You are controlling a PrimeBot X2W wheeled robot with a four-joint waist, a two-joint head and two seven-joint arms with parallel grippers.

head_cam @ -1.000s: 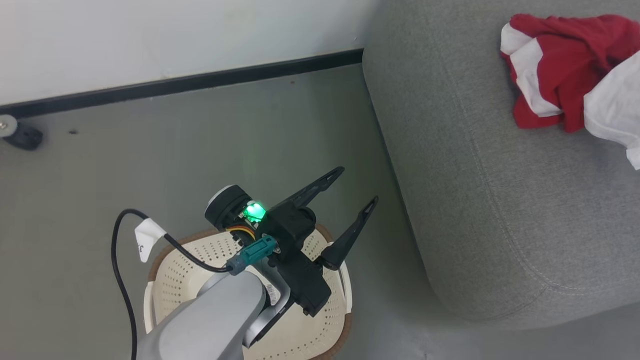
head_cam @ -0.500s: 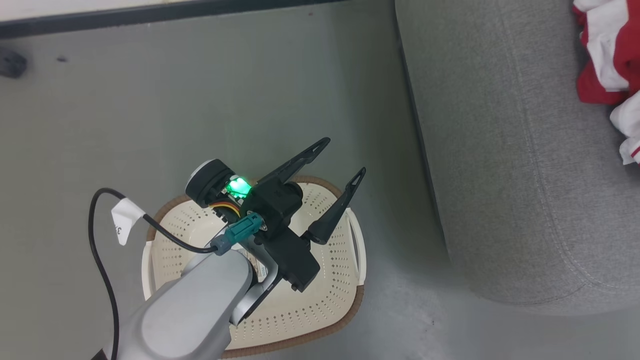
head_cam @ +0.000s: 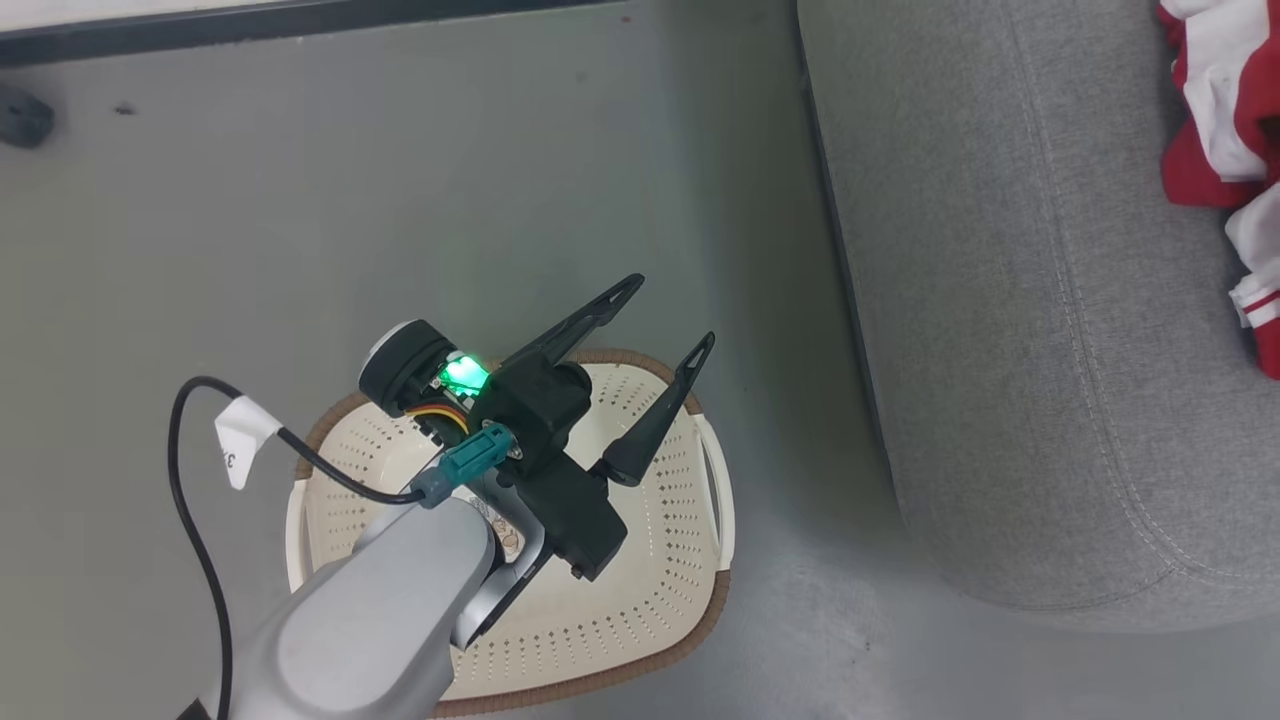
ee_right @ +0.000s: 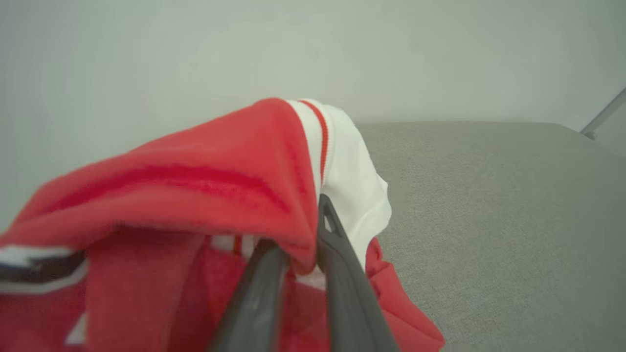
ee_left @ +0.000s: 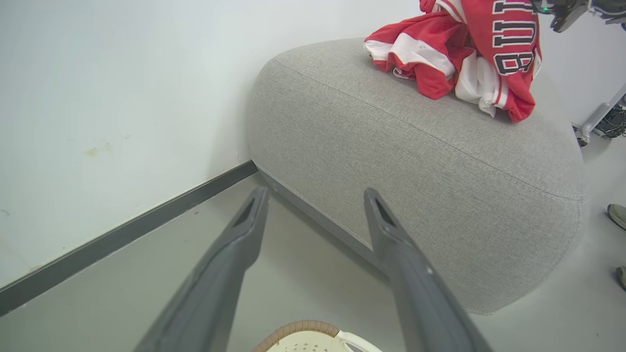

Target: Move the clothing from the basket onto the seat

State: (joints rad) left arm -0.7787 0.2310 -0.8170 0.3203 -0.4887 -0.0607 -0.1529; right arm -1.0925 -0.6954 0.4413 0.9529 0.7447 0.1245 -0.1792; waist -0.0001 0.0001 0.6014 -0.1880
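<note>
Right gripper [ee_right: 299, 234] is pinching a fold of the clothing [ee_right: 195, 186]. Its jaws are nearly closed, with red fabric and a bit of white trim bunched between them. The seat [ee_right: 489, 195] is sitting right below and ahead of it, so the garment is hanging over the cushion. In the left wrist view the lettered jersey [ee_left: 513, 44] is dangling with its lower end touching the grey fabric, right beside another red piece [ee_left: 415, 54] that's lying there.

Left gripper [head_cam: 675, 310] is hovering with jaws spread wide and nothing in them. The basket [head_cam: 700, 620] is directly beneath it, showing bare perforated floor wherever the left arm [head_cam: 380, 620] isn't blocking it.

So I'm reading this as the drop-off step, probably near the end of the job. Next move, I'd guess, is lowering the right gripper a touch, opening up, then pulling straight away so the cloth isn't snagging on a finger. Worth checking the hidden bit of basket under the left arm too.
</note>
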